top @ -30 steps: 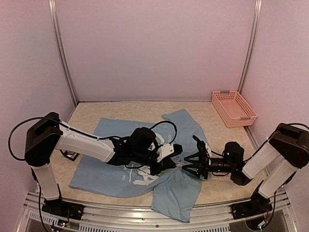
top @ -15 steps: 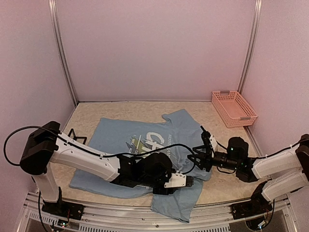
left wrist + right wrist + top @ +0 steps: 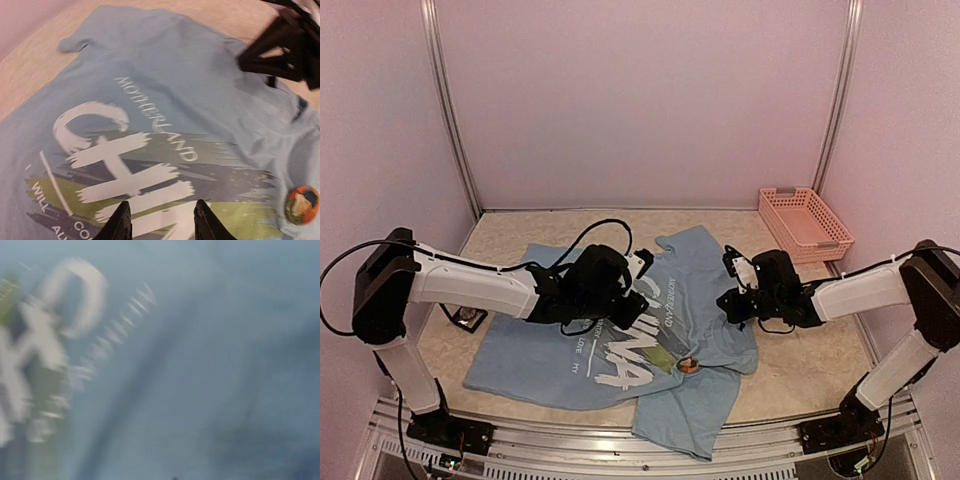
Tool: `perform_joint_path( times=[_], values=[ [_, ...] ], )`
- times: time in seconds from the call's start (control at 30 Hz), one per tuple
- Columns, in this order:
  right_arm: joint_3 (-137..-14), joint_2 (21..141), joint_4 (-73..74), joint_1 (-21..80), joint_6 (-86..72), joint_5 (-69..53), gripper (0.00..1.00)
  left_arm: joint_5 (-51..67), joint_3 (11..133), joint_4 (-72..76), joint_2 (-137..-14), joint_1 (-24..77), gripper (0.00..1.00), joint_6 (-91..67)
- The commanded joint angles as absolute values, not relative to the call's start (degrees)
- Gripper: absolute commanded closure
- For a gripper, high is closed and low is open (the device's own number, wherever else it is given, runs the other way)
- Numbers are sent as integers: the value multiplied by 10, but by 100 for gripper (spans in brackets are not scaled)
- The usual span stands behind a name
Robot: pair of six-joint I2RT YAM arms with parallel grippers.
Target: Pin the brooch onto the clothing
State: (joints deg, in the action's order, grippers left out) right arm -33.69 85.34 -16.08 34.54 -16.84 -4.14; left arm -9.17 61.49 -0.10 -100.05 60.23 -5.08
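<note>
The clothing (image 3: 545, 345), a light blue T-shirt with white "CHINA" lettering, lies spread on the table, its lower right part folded and rumpled. The brooch (image 3: 690, 365), a small round orange piece, sits on the shirt just right of the print; the left wrist view has the brooch (image 3: 302, 204) at lower right. My left gripper (image 3: 638, 305) hovers over the lettering (image 3: 125, 170), open, nothing between its fingertips (image 3: 121, 224). My right gripper (image 3: 728, 303) is shut, low over the shirt's right shoulder. Its own view is a blur of blue cloth (image 3: 200, 365), so whether it pinches fabric is unclear.
A pink slatted basket (image 3: 805, 222) stands at the back right by the wall. A small dark object (image 3: 470, 318) lies on the table under my left arm. The enclosure's walls stand close on three sides.
My left arm has swung back from the shirt's front fold to over the print, and its jaws have opened. The right gripper has closed and shifted toward the back wall. The brooch now shows on the shirt.
</note>
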Motion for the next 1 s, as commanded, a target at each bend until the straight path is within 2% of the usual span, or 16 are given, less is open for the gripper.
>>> perform_joint_path(
  times=[0.0, 0.23, 0.4, 0.6, 0.7, 0.83, 0.9, 0.97],
  values=[
    [-392, 939, -47, 314, -185, -47, 97, -172, 575, -13, -1055, 531, 61, -246],
    [-495, 1066, -9, 249, -173, -44, 99, -189, 583, 9, -1119, 433, 63, -268],
    [-621, 1156, 32, 208, -130, -49, 99, -180, 587, 71, -1143, 375, 65, -265],
    [-798, 1190, 121, 207, -72, -32, 99, -215, 630, 110, -1137, 374, 66, -193],
    [-821, 1149, 143, 238, -43, -15, 97, -245, 595, 139, -1062, 394, 63, -151],
    [-780, 1079, 132, 293, -32, -12, 90, -285, 547, 34, -968, 383, 60, -241],
    [-750, 1051, 118, 316, -35, -19, 83, -313, 505, -14, -924, 378, 52, -289],
    [-719, 1023, 101, 335, -33, -30, 77, -333, 463, -57, -886, 363, 39, -353]
  ],
)
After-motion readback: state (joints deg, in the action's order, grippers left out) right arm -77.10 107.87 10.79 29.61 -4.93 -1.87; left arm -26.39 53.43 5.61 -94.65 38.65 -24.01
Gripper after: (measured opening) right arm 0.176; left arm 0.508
